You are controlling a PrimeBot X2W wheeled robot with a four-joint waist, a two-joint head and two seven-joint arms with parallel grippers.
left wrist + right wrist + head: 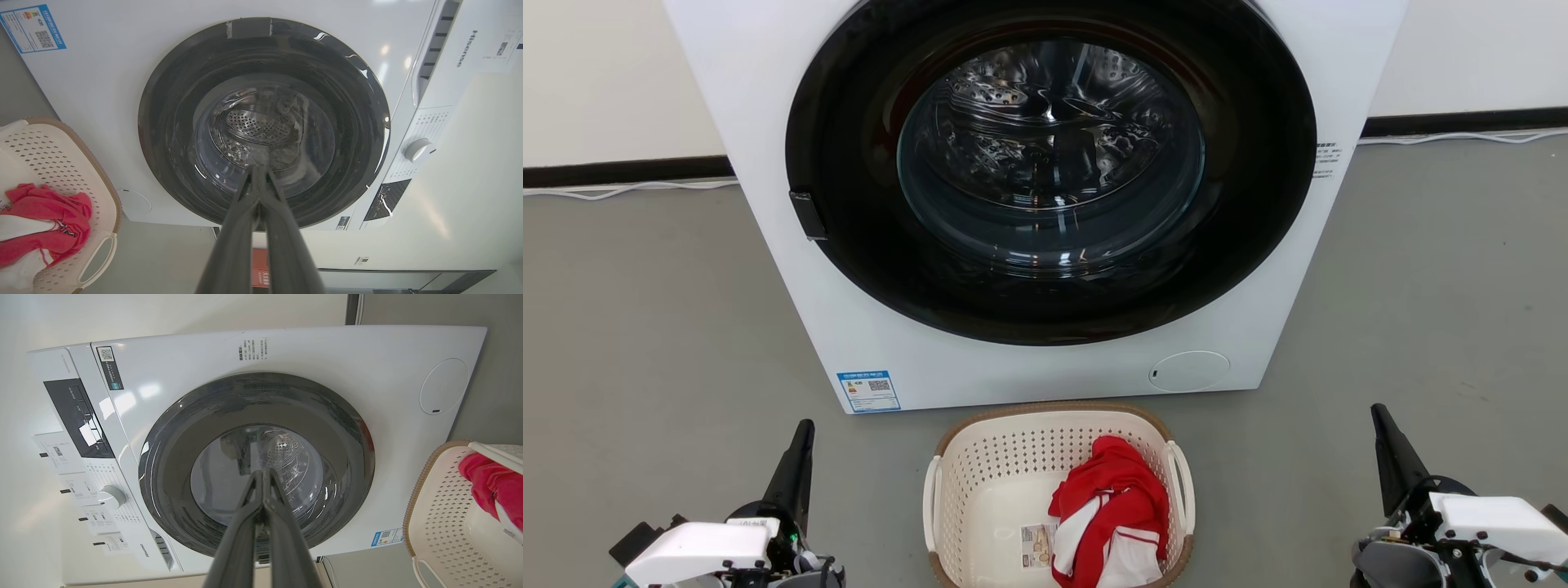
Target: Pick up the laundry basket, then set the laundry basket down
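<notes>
laundry basket [1013, 465] on grey floor [645, 327], white wall [605, 73]

A white front-loading washing machine [1045, 359] is shown on a grey floor [645, 327] before a pale wall [605, 73], edged below by black skirting [621, 170] and a white cable [621, 192].

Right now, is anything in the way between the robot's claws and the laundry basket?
Nothing visible is. Bare grey floor lies between the left claw and the laundry basket, and between the right claw and it. The washing machine stands behind the basket, not between.
</notes>
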